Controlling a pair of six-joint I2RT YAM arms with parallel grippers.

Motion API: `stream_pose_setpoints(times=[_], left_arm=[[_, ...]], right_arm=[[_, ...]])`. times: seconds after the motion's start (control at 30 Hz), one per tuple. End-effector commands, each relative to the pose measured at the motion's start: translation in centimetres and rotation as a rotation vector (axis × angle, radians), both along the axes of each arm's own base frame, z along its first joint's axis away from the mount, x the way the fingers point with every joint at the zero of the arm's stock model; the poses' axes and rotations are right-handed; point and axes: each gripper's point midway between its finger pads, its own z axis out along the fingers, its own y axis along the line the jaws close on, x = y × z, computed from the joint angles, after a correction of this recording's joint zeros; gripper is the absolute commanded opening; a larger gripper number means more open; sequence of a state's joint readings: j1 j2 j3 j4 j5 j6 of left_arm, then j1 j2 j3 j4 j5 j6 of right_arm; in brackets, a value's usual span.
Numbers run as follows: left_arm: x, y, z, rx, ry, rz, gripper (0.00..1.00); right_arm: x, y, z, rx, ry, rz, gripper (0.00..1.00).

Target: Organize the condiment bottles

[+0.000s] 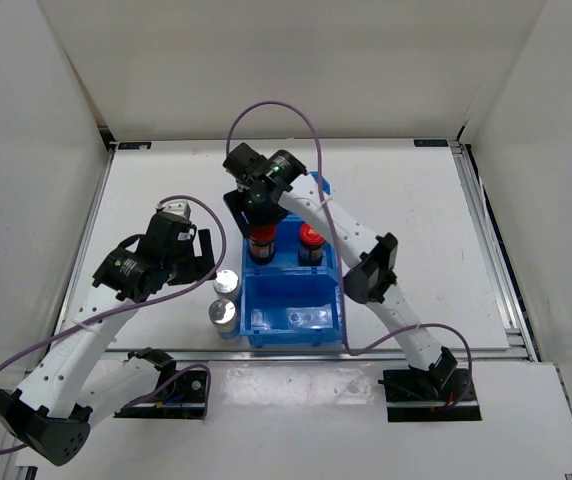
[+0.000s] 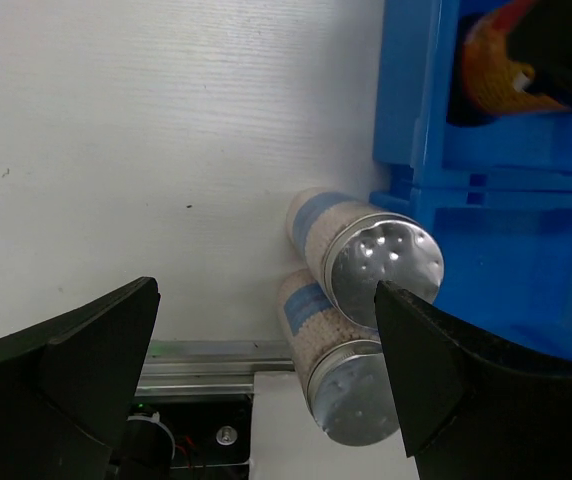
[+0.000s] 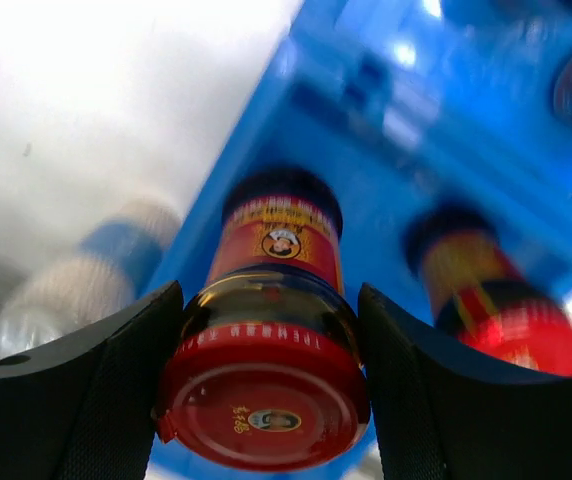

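Note:
My right gripper (image 1: 259, 228) is shut on a red-capped jar (image 1: 261, 246) standing in the back left compartment of the blue bin (image 1: 338, 300). In the right wrist view, the fingers (image 3: 116, 380) press both sides of this jar (image 3: 266, 400) just under its cap. A second red-capped jar (image 1: 310, 240) stands beside it in the bin and also shows in the right wrist view (image 3: 506, 320). Two silver-capped jars (image 1: 227, 282) (image 1: 224, 314) stand on the table against the bin's left side. My left gripper (image 1: 204, 262) is open and empty just left of them. In the left wrist view (image 2: 266, 290), both silver caps (image 2: 381, 265) (image 2: 356, 400) show near its right finger. Two silver-grey caps are clearly seen.
The bin's near compartment holds faint pale shapes (image 1: 306, 318) that I cannot identify. White walls enclose the table on three sides. The table's near edge with its metal rail (image 2: 206, 360) lies just in front of the silver-capped jars.

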State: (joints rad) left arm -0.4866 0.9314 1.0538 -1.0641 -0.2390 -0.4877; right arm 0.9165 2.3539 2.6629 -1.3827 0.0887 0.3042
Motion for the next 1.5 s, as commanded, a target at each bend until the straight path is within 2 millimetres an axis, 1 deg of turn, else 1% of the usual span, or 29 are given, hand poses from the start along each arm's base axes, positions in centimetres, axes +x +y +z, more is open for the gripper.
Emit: stream_pose_setpoints(times=[0.0,0.03,0.07,0.1,0.13,0.23,0.3,0.33,0.37,0.4,0.47,0.7,0.8,0.83,0.87,0.9,0.97,1.0,1.03,1.07,1.1,1.17,1.2,1.23,1.27,1.3,1.33,1.4,1.47], left_arm=[[-0.9,-0.8,0.9,-0.059,0.02,-0.017,1.0],[-1.0,-1.0,0.9,-0.066,0.024,-0.024,1.0],[-1.0,-1.0,0.9,-0.066,0.024,-0.024,1.0],[-1.3,-1.1,0.7,-0.073,0.028,-0.03,1.0],[-1.3,-1.2,0.7,-0.085,0.032,-0.029,1.0],[-1.5,-1.4,0.4,-0.094,0.045,-0.026,1.0],[-1.8,-2.0,-0.6,-0.114,0.082,-0.038,1.0],[-1.6,-2.4,-0.6,-0.126,0.084,-0.047,1.0],[-1.9,-2.5,-1.1,-0.13,0.102,-0.055,1.0],[-1.7,-2.8,-0.9,-0.143,0.094,-0.062,1.0],[-1.6,-2.8,-1.2,-0.133,0.104,-0.069,1.0],[-0.7,-4.3,-0.2,-0.172,0.057,-0.133,1.0],[-0.6,-4.5,-0.4,-0.179,0.059,-0.139,1.0],[-0.5,-4.6,-0.3,-0.183,0.05,-0.14,1.0],[-0.4,-4.8,-0.8,-0.184,0.067,-0.145,1.0],[-0.6,-5.1,-0.8,-0.184,0.068,-0.156,1.0],[-0.6,-5.6,-1.1,-0.185,0.071,-0.184,1.0],[-0.7,-6.1,-1.6,-0.169,0.09,-0.21,1.0],[-0.7,-6.2,-1.8,-0.157,0.096,-0.213,1.0],[-0.6,-6.0,-2.1,-0.145,0.099,-0.205,1.0],[-0.6,-6.3,-2.5,-0.13,0.114,-0.224,1.0],[-0.9,-5.8,-3.7,-0.09,0.158,-0.218,1.0],[-0.9,-5.8,-3.8,-0.09,0.158,-0.218,1.0],[-0.9,-5.6,-4.4,-0.074,0.175,-0.211,1.0],[-0.9,-5.6,-4.4,-0.073,0.175,-0.211,1.0],[-0.7,-5.7,-4.3,-0.077,0.167,-0.212,1.0],[-0.6,-5.7,-4.8,-0.074,0.174,-0.211,1.0],[-0.5,-5.9,-4.7,-0.083,0.167,-0.205,1.0],[-0.6,-6.0,-4.7,-0.09,0.171,-0.21,1.0]], right_arm=[[0.0,-1.9,3.0,-0.007,-0.039,-0.004,0.0],[0.1,-1.9,1.4,-0.041,-0.012,-0.003,0.0],[0.2,-1.8,1.3,-0.038,-0.019,0.005,0.0],[0.6,-1.7,1.8,-0.023,-0.047,-0.001,0.0],[1.0,-2.3,1.2,-0.05,-0.041,-0.016,0.0],[0.9,-2.8,1.1,-0.058,-0.013,-0.041,0.0],[0.8,-2.7,0.4,-0.068,0.009,-0.036,0.03],[0.9,-2.6,-0.4,-0.084,0.017,-0.025,0.06],[1.1,-2.7,-0.7,-0.091,0.008,-0.03,0.06],[1.4,-2.6,-1.5,-0.106,0.009,-0.033,0.06],[1.9,-2.5,-1.8,-0.11,-0.006,-0.05,0.06],[2.7,-2.7,-3.0,-0.149,-0.024,-0.074,0.05],[2.8,-3.2,-4.3,-0.197,-0.011,-0.091,0.05],[2.8,-3.5,-4.3,-0.209,-0.013,-0.094,0.06],[2.8,-3.5,-4.3,-0.209,-0.013,-0.094,0.06],[2.7,-3.5,-4.5,-0.216,-0.008,-0.094,0.06],[2.4,-3.2,-5.6,-0.219,0.024,-0.095,0.09],[2.4,-3.0,-5.3,-0.206,0.025,-0.092,0.09],[2.7,-3.3,-6.0,-0.216,0.034,-0.101,0.11],[2.6,-3.1,-6.4,-0.216,0.05,-0.096,0.11],[2.6,-3.0,-6.2,-0.208,0.044,-0.096,0.12],[2.6,-3.0,-6.7,-0.215,0.053,-0.104,0.14],[2.6,-3.0,-6.7,-0.214,0.053,-0.104,0.14],[3.0,-3.3,-7.1,-0.221,0.059,-0.115,0.15],[3.0,-3.3,-7.1,-0.219,0.062,-0.125,0.15],[3.3,-3.6,-7.6,-0.227,0.069,-0.133,0.17],[3.3,-3.6,-7.6,-0.227,0.069,-0.134,0.2],[3.3,-3.6,-7.6,-0.227,0.069,-0.134,0.23],[3.2,-3.8,-8.1,-0.243,0.081,-0.133,0.3]])
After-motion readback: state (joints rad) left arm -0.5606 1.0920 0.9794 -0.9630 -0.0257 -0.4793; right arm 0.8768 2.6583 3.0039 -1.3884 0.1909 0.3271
